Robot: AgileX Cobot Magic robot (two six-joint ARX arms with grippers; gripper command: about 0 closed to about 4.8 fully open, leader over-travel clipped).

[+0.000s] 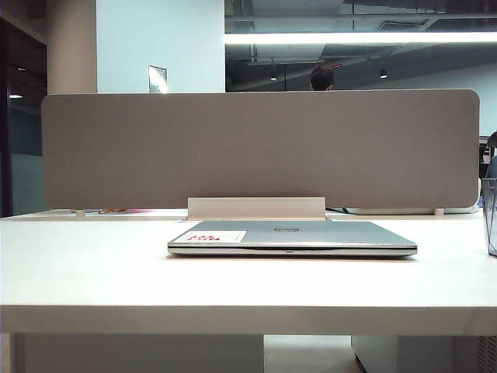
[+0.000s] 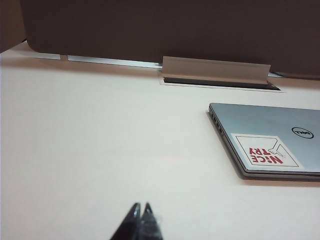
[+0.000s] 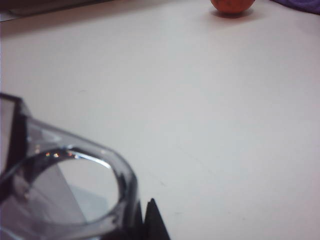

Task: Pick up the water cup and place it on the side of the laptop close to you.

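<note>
The white table (image 1: 93, 264) is seen first, then the grey partition (image 1: 256, 148) behind it. The laptop (image 1: 291, 238) lies closed at the table's middle, long axis running across the exterior view, its front edge facing the camera. The water cup (image 3: 65, 195) stands upright at the far right edge of that view, well apart from the laptop, mouth upward. The right gripper (image 3: 142, 222) is set at the cup's handle; whether the handle is truly clamped cannot be told. A thin handle hold on slick plastic could slip or tip the cup when lifted. An orange ball (image 3: 231, 5) is noted beyond. The left gripper (image 2: 140, 212) is pinched together, empty, above bare table.
</note>
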